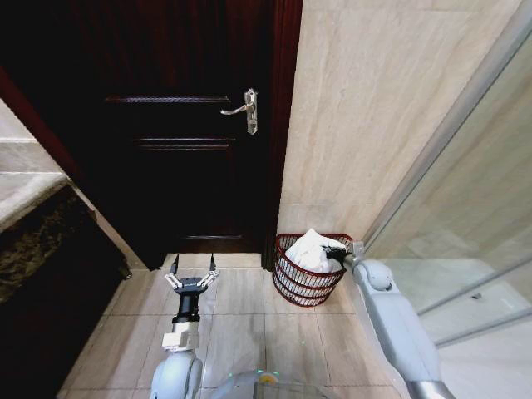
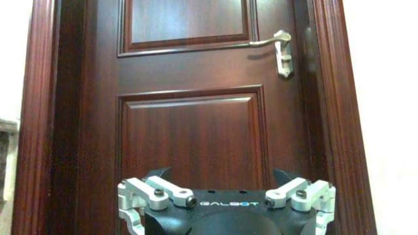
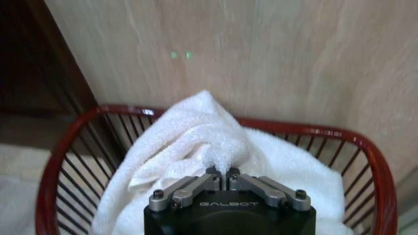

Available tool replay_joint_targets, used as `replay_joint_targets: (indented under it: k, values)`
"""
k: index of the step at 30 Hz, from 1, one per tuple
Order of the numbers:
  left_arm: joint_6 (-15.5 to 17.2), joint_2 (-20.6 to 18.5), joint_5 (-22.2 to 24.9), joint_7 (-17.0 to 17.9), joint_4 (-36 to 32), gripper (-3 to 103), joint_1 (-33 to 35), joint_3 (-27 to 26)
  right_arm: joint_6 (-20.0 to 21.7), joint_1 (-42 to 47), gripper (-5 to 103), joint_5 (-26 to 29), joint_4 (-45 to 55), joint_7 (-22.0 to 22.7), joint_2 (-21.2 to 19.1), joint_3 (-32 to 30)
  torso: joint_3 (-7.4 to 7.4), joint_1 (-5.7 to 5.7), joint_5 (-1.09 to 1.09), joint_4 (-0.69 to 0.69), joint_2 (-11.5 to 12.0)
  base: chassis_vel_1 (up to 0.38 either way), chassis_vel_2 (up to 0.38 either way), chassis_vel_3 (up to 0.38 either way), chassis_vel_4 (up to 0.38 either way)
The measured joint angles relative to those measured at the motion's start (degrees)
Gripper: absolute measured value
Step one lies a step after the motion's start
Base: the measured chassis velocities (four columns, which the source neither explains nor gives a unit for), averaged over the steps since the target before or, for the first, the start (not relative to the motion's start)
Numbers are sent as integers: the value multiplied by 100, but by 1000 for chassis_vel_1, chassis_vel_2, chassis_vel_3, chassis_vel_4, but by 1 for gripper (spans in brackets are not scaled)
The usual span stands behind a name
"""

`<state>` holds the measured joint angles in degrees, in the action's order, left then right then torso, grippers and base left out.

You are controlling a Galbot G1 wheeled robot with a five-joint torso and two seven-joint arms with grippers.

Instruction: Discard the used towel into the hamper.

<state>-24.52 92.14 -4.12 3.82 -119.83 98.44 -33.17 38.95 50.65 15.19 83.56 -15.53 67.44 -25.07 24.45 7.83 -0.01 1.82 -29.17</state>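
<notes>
The white towel [image 1: 310, 250] [image 3: 196, 142] lies bunched inside the hamper [image 1: 290, 281] [image 3: 72, 137], a small round reddish wire basket on the floor against the beige wall, right of the door. My right gripper [image 1: 333, 249] [image 3: 222, 171] reaches over the hamper's rim, its fingers shut on a raised fold of the towel. My left gripper [image 1: 193, 268] [image 2: 220, 177] hangs open over the floor tiles in front of the door, left of the hamper and holding nothing.
A dark wooden door [image 1: 183, 125] [image 2: 189, 132] with a metal lever handle [image 1: 243, 109] [image 2: 277, 46] stands shut behind. A dark counter [image 1: 41, 249] borders the left side. A glass shower panel [image 1: 465, 208] runs along the right. Open floor tiles [image 1: 241, 324] lie between.
</notes>
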Motion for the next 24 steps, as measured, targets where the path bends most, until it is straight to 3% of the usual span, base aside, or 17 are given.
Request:
replay_joint_targets:
  k: [7,24]
  values:
    - [-80,0,33,0,7,100,50,-86,299,2,2,-162,-279,-152,-121,296,0,0,0,-1,0,0,0,0,0]
    - [-85,0,50,0,44,100,-12,-52,156,-76,0,-192,-684,-112,125,211,1,0,3,0,0,0,0,0,0]
